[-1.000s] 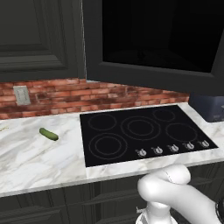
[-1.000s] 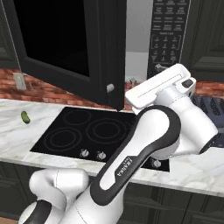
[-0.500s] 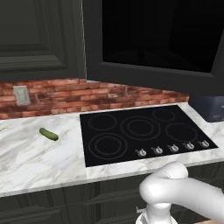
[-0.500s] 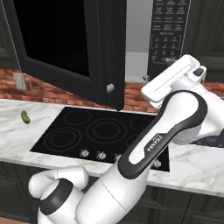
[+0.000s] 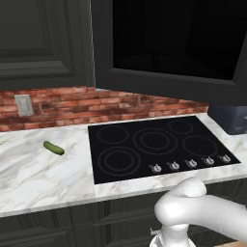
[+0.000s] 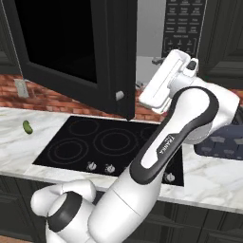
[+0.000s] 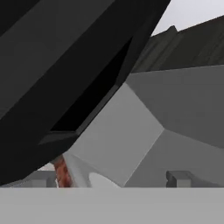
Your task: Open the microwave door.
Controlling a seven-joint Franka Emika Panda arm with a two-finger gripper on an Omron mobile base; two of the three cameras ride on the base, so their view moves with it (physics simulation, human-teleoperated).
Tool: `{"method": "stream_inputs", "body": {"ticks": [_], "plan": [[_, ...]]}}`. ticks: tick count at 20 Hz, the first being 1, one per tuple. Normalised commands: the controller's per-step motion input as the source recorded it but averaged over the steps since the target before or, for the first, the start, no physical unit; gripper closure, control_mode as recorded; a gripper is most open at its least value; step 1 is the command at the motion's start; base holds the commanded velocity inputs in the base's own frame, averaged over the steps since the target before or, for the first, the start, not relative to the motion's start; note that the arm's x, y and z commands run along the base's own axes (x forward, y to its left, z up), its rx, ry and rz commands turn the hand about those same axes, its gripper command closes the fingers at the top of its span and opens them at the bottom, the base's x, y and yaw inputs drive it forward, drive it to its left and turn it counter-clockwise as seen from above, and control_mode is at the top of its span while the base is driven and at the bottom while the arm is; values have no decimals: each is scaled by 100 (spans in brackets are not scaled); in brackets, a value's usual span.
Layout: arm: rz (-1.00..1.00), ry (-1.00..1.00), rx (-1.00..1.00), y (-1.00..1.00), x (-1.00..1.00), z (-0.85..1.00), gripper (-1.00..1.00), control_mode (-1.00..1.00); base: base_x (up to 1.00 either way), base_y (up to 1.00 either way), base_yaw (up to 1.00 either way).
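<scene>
The microwave door is swung wide out over the cooktop, filling the upper left of the right base view, its free edge hanging near centre frame. From the left base view the same door spans the upper right, glass window dark, thick black frame along its bottom. Judging by that, the task looks all but finished.

The arm arches up through the right of the right base view, and the gripper sits up by the open cavity, just right of the door's free edge, apart from it as far as I can tell. In the hand view, 2 small finger tips poke up at the bottom with a broad gap between them and nothing in it, so the jaws read as spread and empty.

How will it handle? A stiff, flat panel on a hinge at its far left side: it should swing, not flex. Matte frame, probably decent for pushing; the glass is the slick, fragile part, best avoided. For any further swing, I'd press on the thick frame at the free edge, farthest from the hinge, where least force is needed.

Elsewhere, a small cucumber lies on the marble counter at lower left, well clear.
</scene>
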Motion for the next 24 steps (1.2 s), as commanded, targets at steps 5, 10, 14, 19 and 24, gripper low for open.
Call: {"method": "stream_inputs", "body": {"ticks": [5, 10, 14, 19, 24], "plan": [[20, -3, -9, 97, -5, 0, -100, -100, 0, 0, 0], [35, -6, -9, 84, -54, -2, -100, -100, 0, 0, 0], [45, -9, -3, 78, -70, -6, -100, -100, 0, 0, 0], [45, -11, -1, 96, -55, -14, -100, -100, 0, 0, 0], [38, -16, 0, 99, -49, -14, -100, -100, 0, 0, 0]]}}
